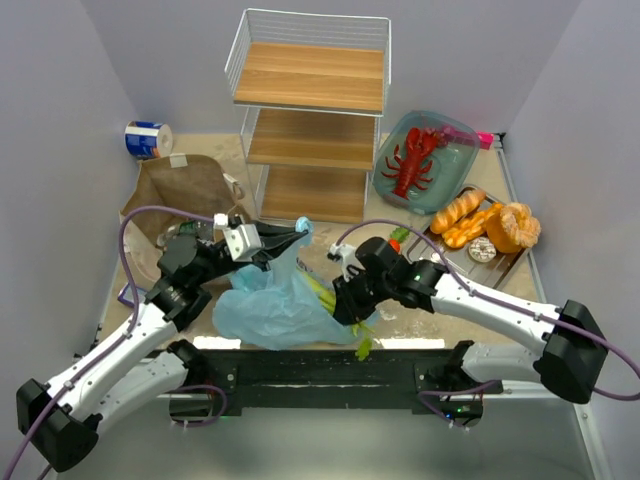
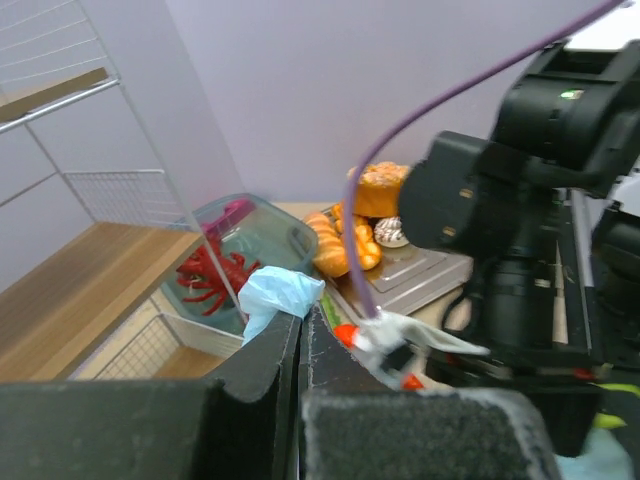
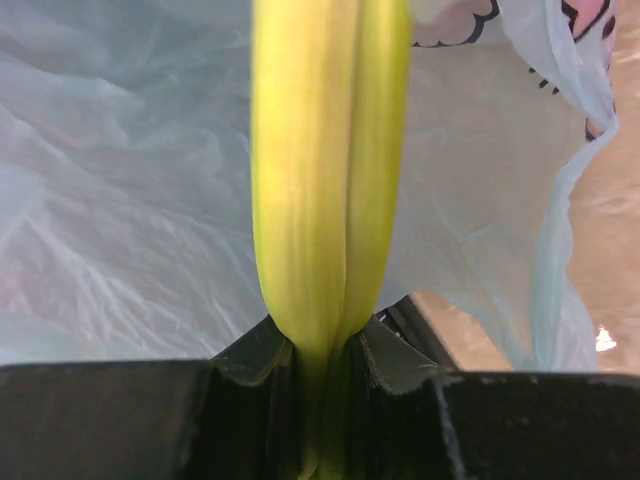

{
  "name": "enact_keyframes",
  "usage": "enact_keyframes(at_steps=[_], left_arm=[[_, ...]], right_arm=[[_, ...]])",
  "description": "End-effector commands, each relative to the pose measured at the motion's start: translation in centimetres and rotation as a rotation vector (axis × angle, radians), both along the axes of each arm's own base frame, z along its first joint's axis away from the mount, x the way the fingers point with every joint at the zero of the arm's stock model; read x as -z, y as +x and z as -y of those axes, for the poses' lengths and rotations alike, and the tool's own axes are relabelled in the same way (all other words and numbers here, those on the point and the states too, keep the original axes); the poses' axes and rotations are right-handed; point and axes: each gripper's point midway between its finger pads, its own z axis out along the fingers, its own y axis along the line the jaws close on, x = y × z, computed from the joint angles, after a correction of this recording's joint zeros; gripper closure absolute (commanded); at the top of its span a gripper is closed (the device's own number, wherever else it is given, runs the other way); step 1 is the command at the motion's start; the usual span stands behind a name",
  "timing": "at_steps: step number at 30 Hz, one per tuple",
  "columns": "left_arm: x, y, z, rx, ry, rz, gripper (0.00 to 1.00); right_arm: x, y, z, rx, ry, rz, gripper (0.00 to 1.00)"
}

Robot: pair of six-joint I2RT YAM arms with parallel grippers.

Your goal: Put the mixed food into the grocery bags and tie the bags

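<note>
Right gripper is clamping the celery against the light-blue plastic bag. Left gripper is pinching its rim. Risk: thin rim slipping out, mouth collapsing, celery missing.

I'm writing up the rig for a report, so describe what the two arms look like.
The left arm and right arm have white links between black joint housings. The left end effector and right end effector are black. A purple cable loops along each arm.

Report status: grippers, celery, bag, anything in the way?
Left gripper shut on edge of thin light-blue plastic bag, lifted. Right gripper shut on green-yellow celery stalks, against the bag. Red lobster in teal dish, not yet bagged. Nothing seen blocking.
</note>
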Motion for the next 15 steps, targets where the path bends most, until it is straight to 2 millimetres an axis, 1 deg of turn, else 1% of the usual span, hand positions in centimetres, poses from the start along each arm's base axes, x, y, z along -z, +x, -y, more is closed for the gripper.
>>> enact_keyframes(at_steps=[1, 2, 3, 4, 5, 6, 7, 8, 9, 10, 12, 13, 14, 15], left_arm=[[0.3, -3.2, 0.0, 0.119, -0.041, -0.023, 1.00], [0.9, -3.4, -0.1, 0.124, -0.033, -0.038, 1.00], [1.7, -3.8, -0.2, 0.127, -0.025, -0.052, 1.00], [2.2, -3.9, -0.3, 0.127, -0.017, -0.063, 1.00], [3.0, -3.6, -0.5, 0.108, -0.007, -0.086, 1.00], [3.7, -3.8, -0.7, 0.101, -0.001, -0.096, 1.00], [4.2, -3.8, -0.7, 0.100, 0.002, -0.105, 1.00], [4.5, -3.8, -0.8, 0.093, 0.003, -0.115, 1.00], [4.9, -3.8, -0.9, 0.084, 0.006, -0.124, 1.00], [5.7, -3.6, -1.0, 0.072, 0.032, -0.149, 1.00], [6.1, -3.3, -1.3, 0.044, 0.055, -0.172, 1.00], [7.1, -3.0, -1.5, 0.024, 0.099, -0.171, 1.00], [7.6, -2.6, -1.8, -0.005, 0.110, -0.178, 1.00], [7.9, -2.5, -2.1, -0.024, 0.120, -0.173, 1.00]], right_arm=[[-1.5, 7.2, -0.2, 0.300, 0.091, 0.108, 1.00], [-1.8, 9.1, 0.6, 0.385, 0.074, 0.172, 1.00], [-1.8, 10.2, 1.3, 0.432, 0.041, 0.217, 1.00], [-2.8, 11.4, 1.7, 0.475, 0.033, 0.266, 1.00], [-3.1, 12.7, 2.5, 0.531, 0.002, 0.319, 1.00], [-3.3, 13.3, 2.5, 0.547, -0.002, 0.342, 1.00], [-4.2, 13.8, 2.2, 0.555, 0.012, 0.358, 1.00], [-4.4, 14.0, 1.8, 0.546, 0.021, 0.357, 1.00], [-3.9, 14.3, 1.2, 0.534, 0.017, 0.351, 1.00], [-4.6, 14.5, 0.5, 0.516, 0.035, 0.352, 1.00], [-4.2, 13.7, -0.5, 0.448, 0.033, 0.312, 1.00], [-4.1, 13.8, -0.7, 0.433, 0.021, 0.312, 1.00], [-3.9, 13.2, -0.9, 0.410, 0.004, 0.316, 1.00], [-3.5, 13.0, -0.5, 0.400, -0.028, 0.325, 1.00]])
